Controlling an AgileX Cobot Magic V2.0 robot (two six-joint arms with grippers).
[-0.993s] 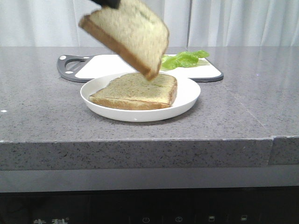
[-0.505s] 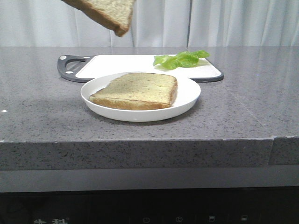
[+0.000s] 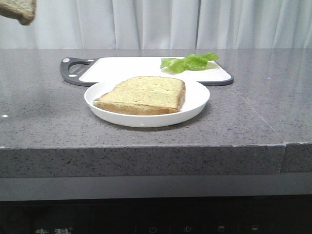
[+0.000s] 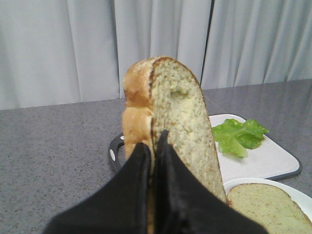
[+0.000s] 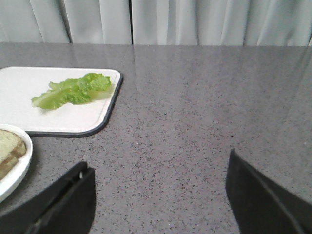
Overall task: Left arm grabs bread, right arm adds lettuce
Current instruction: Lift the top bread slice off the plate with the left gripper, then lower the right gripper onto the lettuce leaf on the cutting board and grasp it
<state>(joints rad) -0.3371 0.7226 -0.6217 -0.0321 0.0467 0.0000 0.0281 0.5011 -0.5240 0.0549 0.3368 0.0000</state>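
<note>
We hold the bread [image 4: 170, 122] aloft, lettuce [image 3: 190, 62] untouched.

We read no legible writing, only faint symbols on the dark panel under the grey speckled counter [image 3: 253, 112]; white curtains hang behind. Our left gripper [image 4: 154, 146] pinches the bread, mostly cut off in the front view. Our right gripper [image 5: 156, 195] gapes empty. Lettuce lies on the white board [image 3: 126, 66]; another slice [image 3: 144, 93] fills the plate [image 3: 195, 100].

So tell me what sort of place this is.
Probably a kitchen counter or a mock-up of one: a speckled grey stone worktop, a cutting board holding lettuce, and a bread slice on a white plate. Appliance controls seem to sit under the counter edge.
</note>
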